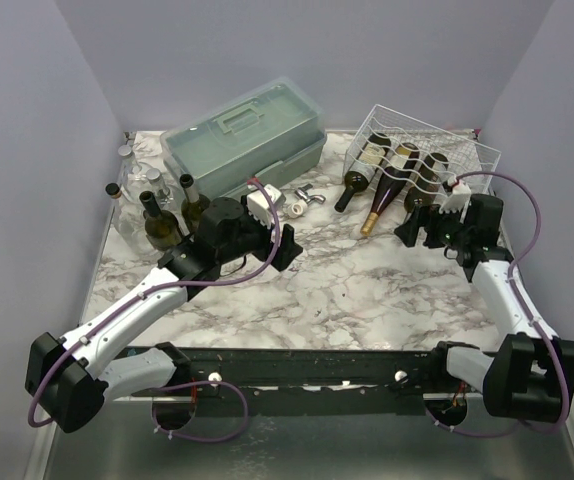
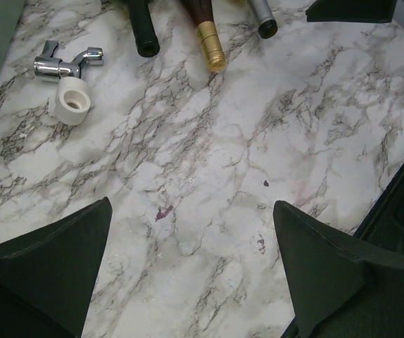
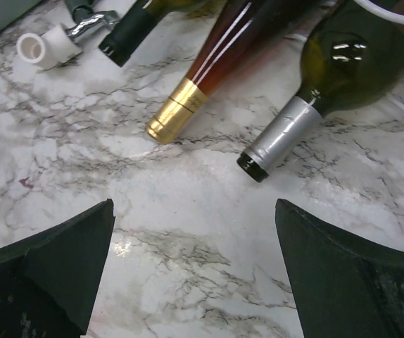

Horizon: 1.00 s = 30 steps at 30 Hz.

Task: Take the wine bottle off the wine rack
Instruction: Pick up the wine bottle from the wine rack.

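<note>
Start at the far left of the marble tabletop (image 1: 347, 290): two dark green bottles (image 1: 162, 228) stand upright there, with some clear glassware (image 1: 132, 180) just behind them; what that glassware is you cannot tell. Next to them, at the back, sits the pale green toolbox (image 1: 247, 140), lid shut and handle on top.

Your left gripper (image 2: 193, 204) hangs over bare marble in front of the toolbox. Its jaws are spread wide and nothing is between them. Just ahead of it in the left wrist view lie a chrome tap fitting (image 2: 65, 63) and a white plastic pipe fitting (image 2: 72, 102), touching each other.

Further right is the wine rack (image 1: 464, 150), a white wire basket at the back right of the table. Three bottles lie side by side in its cradles, all with their necks reaching out over the front edge and down to the marble. From left to right they are the black-capped wine bottle (image 3: 128, 32), the gold-foiled wine bottle (image 3: 216, 56) and the silver-foiled wine bottle (image 3: 343, 77). All three are on the rack; none is lifted.

Your right gripper (image 3: 195, 204) is just in front of the rack, low over the table. Its jaws also stand fully apart and hold nothing. In the right wrist view the mouths of the gold-foiled and silver-foiled bottles lie ahead of the gap between the fingers (image 3: 54, 267), near but not touching them.
</note>
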{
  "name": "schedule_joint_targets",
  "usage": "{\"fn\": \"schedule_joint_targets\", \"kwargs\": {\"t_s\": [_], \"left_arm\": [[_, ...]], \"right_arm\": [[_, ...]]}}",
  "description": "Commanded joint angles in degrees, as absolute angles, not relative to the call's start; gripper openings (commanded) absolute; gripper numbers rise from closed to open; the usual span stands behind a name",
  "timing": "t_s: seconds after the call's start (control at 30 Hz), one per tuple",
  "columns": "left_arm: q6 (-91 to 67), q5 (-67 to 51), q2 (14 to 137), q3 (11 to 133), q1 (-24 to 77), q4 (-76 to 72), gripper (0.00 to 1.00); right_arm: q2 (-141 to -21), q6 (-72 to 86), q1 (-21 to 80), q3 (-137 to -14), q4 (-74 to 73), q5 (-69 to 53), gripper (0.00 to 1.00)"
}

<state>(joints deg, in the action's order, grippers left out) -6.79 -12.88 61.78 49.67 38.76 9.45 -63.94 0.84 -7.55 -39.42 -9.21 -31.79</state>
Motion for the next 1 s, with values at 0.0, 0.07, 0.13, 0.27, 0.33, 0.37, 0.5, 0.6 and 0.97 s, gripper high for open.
{"fn": "schedule_joint_targets", "kwargs": {"t_s": [0.0, 0.07, 0.13, 0.27, 0.33, 0.37, 0.5, 0.6, 0.97], "left_arm": [[-6.0, -12.8, 61.3, 49.2, 39.0, 7.2, 0.99], [-5.9, -12.4, 61.2, 49.3, 39.0, 7.2, 0.99], [-5.7, -12.4, 60.9, 49.1, 39.0, 7.2, 0.99], [-5.8, -12.8, 60.7, 49.1, 38.9, 7.2, 0.99], [-5.8, -12.8, 60.6, 49.1, 39.0, 7.3, 0.99], [-5.7, -12.8, 60.6, 49.2, 39.0, 7.4, 0.99], [-6.2, -14.8, 59.5, 50.3, 39.0, 8.4, 0.99], [-5.8, -13.6, 58.4, 49.6, 38.9, 8.3, 0.99], [-4.2, -12.4, 55.8, 49.1, 39.0, 8.4, 0.99]], "right_arm": [[-66.2, 4.3, -7.5, -39.6, -6.1, -21.7, 1.0], [-67.5, 8.6, -6.9, -39.1, -3.1, -17.2, 1.0], [-69.7, 13.2, -5.6, -39.9, -1.2, -9.6, 1.0], [-75.5, 17.9, -3.6, -42.3, -0.8, -1.2, 1.0], [-77.0, 19.5, -3.1, -42.0, 1.7, -0.8, 1.0], [-77.4, 20.1, -2.6, -41.6, 2.9, -0.4, 1.0], [-78.5, 22.4, -0.8, -40.6, 8.2, 4.4, 1.0], [-80.6, 24.8, -0.7, -41.8, 9.7, 7.1, 0.99], [-88.3, 28.2, -0.1, -44.0, 11.8, 8.3, 0.9]]}}
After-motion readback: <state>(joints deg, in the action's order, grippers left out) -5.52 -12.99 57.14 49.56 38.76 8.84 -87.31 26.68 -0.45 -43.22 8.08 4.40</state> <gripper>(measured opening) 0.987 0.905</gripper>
